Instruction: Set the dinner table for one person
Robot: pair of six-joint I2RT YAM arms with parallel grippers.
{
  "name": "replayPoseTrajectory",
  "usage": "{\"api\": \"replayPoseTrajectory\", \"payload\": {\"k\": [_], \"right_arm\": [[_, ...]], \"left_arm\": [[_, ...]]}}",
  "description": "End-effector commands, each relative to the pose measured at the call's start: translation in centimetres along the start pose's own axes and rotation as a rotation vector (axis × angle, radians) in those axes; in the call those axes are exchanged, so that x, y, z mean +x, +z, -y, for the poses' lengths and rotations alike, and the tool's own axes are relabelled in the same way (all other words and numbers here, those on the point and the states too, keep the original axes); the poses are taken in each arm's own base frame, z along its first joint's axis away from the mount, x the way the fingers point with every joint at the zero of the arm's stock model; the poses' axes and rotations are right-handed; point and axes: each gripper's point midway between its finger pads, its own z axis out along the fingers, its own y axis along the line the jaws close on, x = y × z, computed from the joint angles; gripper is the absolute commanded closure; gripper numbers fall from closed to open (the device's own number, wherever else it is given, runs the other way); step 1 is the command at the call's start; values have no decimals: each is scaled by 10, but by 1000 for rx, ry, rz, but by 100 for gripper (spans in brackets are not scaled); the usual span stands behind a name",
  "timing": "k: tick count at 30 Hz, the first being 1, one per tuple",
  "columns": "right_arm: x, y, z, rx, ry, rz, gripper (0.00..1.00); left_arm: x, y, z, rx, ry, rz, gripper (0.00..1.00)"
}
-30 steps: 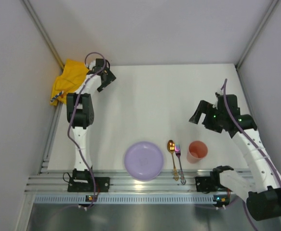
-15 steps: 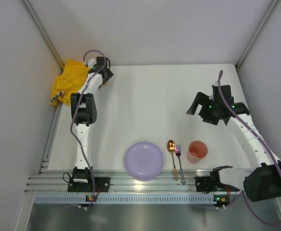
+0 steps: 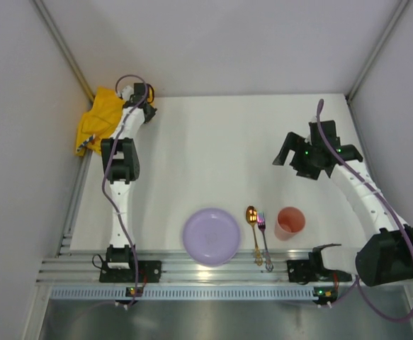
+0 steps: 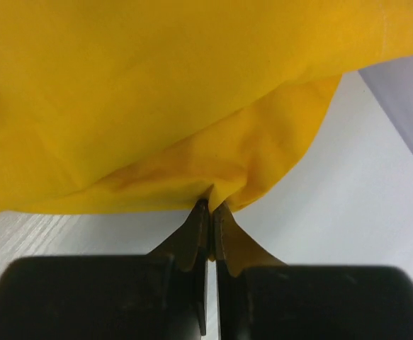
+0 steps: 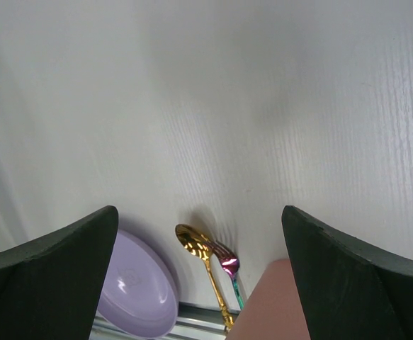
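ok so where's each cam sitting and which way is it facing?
Top external: above and behind the bases, looking down on the dinner table; both arms show.
Left wrist: on the left gripper, facing the yellow cloth its shut fingers pinch.
Right wrist: on the right gripper, above the table, tilted down toward the near edge; both open fingers frame it.
Shared: top and right wrist both see plate, spoon, fork, cup; top and left wrist the cloth.
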Motion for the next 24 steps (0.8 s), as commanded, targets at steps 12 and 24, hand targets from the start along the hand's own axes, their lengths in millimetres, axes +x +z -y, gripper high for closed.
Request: {"api": "replayPoseTrajectory", "payload": {"k": [12,24], "right_arm": [[0,-8,-11,-96,-52,52,0],[25,-23,-3,-146,-97,50,0]], "left_arm": [[30,-83,74,245,-58,-199,100],[182,-284,282,902,21,-425,2]]}}
